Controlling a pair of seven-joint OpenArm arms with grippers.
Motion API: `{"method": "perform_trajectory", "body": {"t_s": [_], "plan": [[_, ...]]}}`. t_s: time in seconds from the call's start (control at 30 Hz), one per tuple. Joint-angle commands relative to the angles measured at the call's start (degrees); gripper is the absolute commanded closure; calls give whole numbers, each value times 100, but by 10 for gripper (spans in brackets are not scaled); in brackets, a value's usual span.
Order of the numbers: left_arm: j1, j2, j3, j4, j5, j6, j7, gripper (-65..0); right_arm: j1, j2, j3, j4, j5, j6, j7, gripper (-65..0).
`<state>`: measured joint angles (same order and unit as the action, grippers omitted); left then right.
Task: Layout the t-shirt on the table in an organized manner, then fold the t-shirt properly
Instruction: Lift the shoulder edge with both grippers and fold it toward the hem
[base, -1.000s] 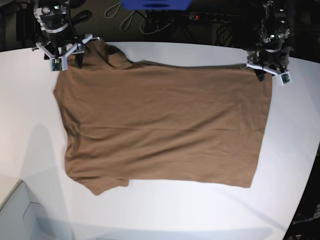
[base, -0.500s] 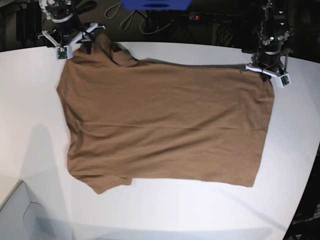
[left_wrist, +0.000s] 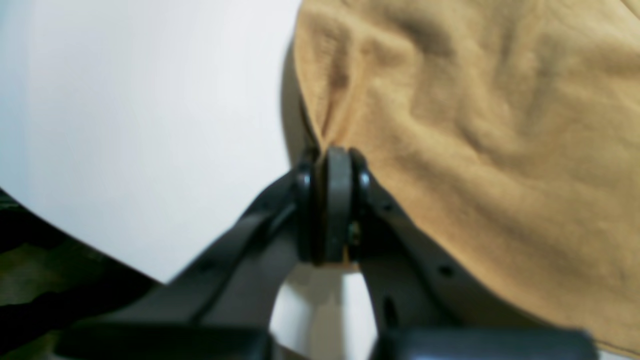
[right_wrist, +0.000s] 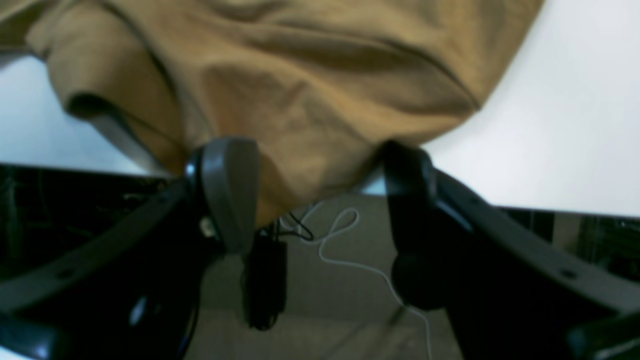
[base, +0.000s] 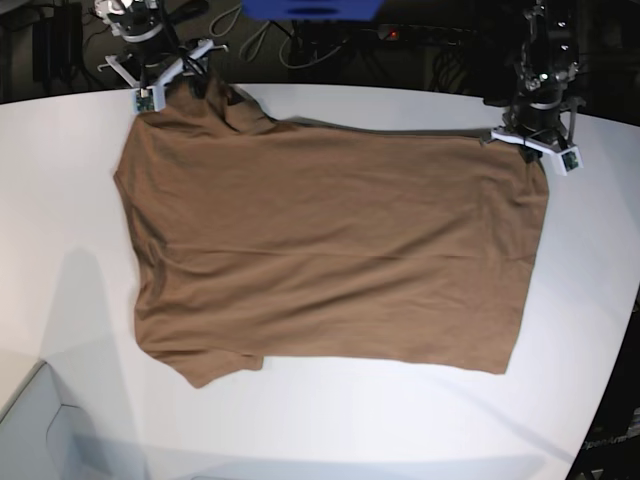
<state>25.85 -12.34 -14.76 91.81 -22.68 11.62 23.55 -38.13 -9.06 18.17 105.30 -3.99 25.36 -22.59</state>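
The tan-brown t-shirt (base: 330, 250) lies spread flat across the white table (base: 60, 200). One sleeve sticks out at the front left. At the far right corner of the cloth, my left gripper (base: 535, 140) is shut on the t-shirt. In the left wrist view the left gripper (left_wrist: 332, 165) pinches the t-shirt (left_wrist: 475, 125) edge just above the table (left_wrist: 150, 100). At the far left corner my right gripper (base: 165, 85) stands open. In the right wrist view the right gripper (right_wrist: 317, 160) has its fingers wide apart, with the t-shirt (right_wrist: 300, 75) edge hanging loosely between them at the table (right_wrist: 550, 125) rim.
A pale grey box corner (base: 30, 430) sits at the front left. A blue object (base: 310, 8) and cables lie beyond the far edge. A white cable (right_wrist: 345, 240) trails on the floor below the rim. The table's edge curves away at the right (base: 610, 330).
My right gripper moved toward the far edge and rightward while opening wider. My left gripper closed on the shirt's far right corner. The shirt's left side shifted slightly toward the far edge.
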Motion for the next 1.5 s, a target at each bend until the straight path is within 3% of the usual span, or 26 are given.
{"method": "perform_trajectory", "body": {"t_s": [0.0,0.23,0.27,0.67,1.0,1.27,1.47], "plan": [[48,7,21,-25,-102,21,331,0,-51,6,-20,7,60,-18,-40,-340],[48,7,-22,89,-102,12,331,0,63,6,42,24,78,-18,-40,-19],[48,-1,-22,124,-102,21,331,0,81,6,51,24,78,-18,-40,0],[40,-10,-31,977,-102,30,331,0,248,6,358,824,78,-18,-40,0],[-532,-1,-31,863,-102,30,339,0,1110,6,358,789,43,-18,-40,0],[-1059,7,-31,582,-102,38,339,0,2059,233,350,622,43,-18,-928,0],[-1446,51,-31,274,-102,38,339,0,2613,506,350,226,52,-18,-1016,0]]}}
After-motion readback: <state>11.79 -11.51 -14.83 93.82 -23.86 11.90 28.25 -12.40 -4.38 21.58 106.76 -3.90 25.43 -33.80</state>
